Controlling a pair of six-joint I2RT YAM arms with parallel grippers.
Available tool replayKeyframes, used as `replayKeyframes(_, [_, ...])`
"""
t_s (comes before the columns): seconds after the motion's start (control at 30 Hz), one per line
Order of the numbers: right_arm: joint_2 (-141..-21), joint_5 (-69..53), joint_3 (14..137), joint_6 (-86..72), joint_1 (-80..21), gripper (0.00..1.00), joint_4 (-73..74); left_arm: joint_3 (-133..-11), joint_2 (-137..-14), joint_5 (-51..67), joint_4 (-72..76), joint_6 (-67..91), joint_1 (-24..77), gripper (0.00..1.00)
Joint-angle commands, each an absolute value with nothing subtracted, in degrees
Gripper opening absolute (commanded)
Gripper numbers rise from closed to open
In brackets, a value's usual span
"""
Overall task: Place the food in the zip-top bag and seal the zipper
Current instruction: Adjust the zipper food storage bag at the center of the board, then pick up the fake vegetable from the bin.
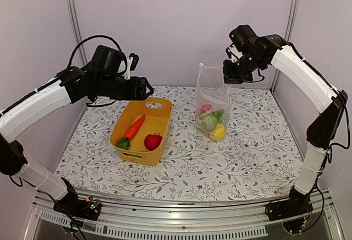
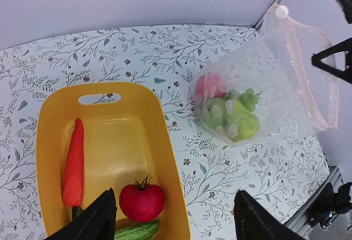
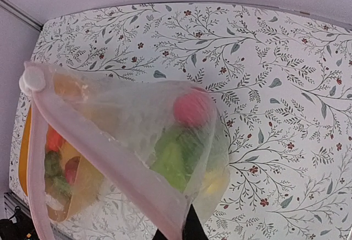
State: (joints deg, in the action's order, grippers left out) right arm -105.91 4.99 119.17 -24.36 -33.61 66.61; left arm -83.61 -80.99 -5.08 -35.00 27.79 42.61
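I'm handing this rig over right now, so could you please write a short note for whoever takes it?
Left gripper: open, empty, above the yellow basket.
Right gripper: shut on the top edge of the zip-top bag, holding it upright, mouth open.
Done: a pink piece, green grapes and a yellow piece are bagged.
To do: carrot, tomato and cucumber lie in the basket; zipper unsealed.

Free gap between basket (image 1: 141, 157) and bag (image 1: 212, 87)
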Motion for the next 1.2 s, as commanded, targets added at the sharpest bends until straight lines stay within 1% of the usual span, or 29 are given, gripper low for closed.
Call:
replayKeyframes(0.0, [-103.82, 4.96, 124.71, -23.65, -33.69, 0.00, 65.05, -77.78, -82.62, -4.26, -45.64, 26.11, 39.87, 0.74])
replayKeyframes(0.1, [-103.94, 5.43, 125.53, -22.82, -31.69, 0.00, 65.21, -75.67, -84.47, 0.64, -47.00, 25.04, 38.56, 0.79])
replayKeyframes(0.27, [-102.87, 5.70, 125.19, -20.64, -26.32, 0.00, 65.85, -73.85, -90.66, 6.46, -47.00, 24.56, 38.35, 0.81])
replayKeyframes(0.37, [-102.28, 6.12, 124.93, -18.81, -23.91, 0.00, 65.74, -73.98, -94.16, 6.86, -46.26, 24.64, 38.30, 0.82])
replayKeyframes(0.5, [-102.17, 3.31, 121.96, -18.23, -23.65, 0.00, 63.73, -74.20, -98.72, 7.53, -45.28, 24.92, 38.02, 0.84])
replayKeyframes(0.67, [-100.61, -1.68, 112.39, -20.86, -24.92, 0.00, 58.54, -73.04, -103.70, 9.89, -41.22, 24.95, 37.91, 0.86])
replayKeyframes(0.9, [-100.97, -3.52, 109.48, -22.24, -27.51, 0.00, 56.82, -75.24, -110.41, 10.66, -36.71, 23.82, 37.91, 0.86])
replayKeyframes(1.0, [-101.38, -4.24, 109.49, -22.54, -28.16, 0.00, 56.44, -76.09, -111.88, 9.53, -35.94, 23.40, 37.95, 0.83])
replayKeyframes(1.17, [-101.57, -4.42, 109.45, -22.91, -29.78, 0.00, 56.48, -77.10, -107.84, 4.88, -38.83, 22.59, 37.81, 0.67])
